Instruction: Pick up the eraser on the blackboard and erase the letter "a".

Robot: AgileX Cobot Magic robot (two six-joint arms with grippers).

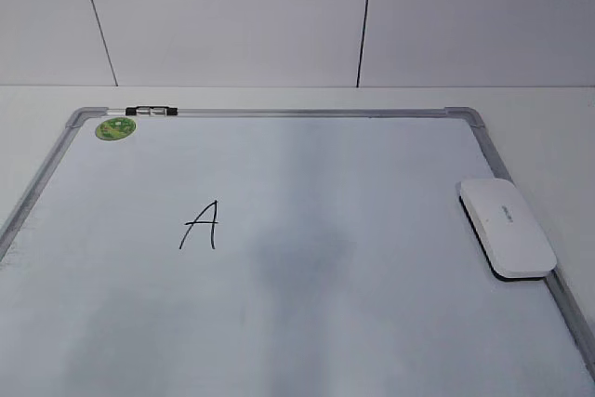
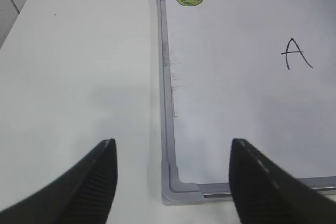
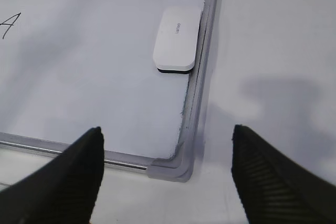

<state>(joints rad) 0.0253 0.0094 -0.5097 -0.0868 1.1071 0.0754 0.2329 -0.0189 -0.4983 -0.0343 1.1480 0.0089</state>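
The white eraser (image 1: 507, 227) lies flat on the blackboard (image 1: 372, 165) against its right frame; it also shows in the right wrist view (image 3: 177, 39). A tall angular capital "A" (image 1: 202, 225) is written left of centre. No lowercase "a" shows in any view. My left gripper (image 2: 173, 142) is open and empty above the board's near left corner (image 2: 181, 190). My right gripper (image 3: 168, 129) is open and empty above the near right corner (image 3: 173, 169), nearer to me than the eraser. Neither gripper shows in the exterior view.
A round green sticker (image 1: 115, 127) sits at the board's far left corner, beside a black clip (image 1: 153, 112) on the top frame. A faint grey patch (image 1: 297, 258) marks the board's middle. White table (image 2: 79, 66) lies on both sides, with a wall behind.
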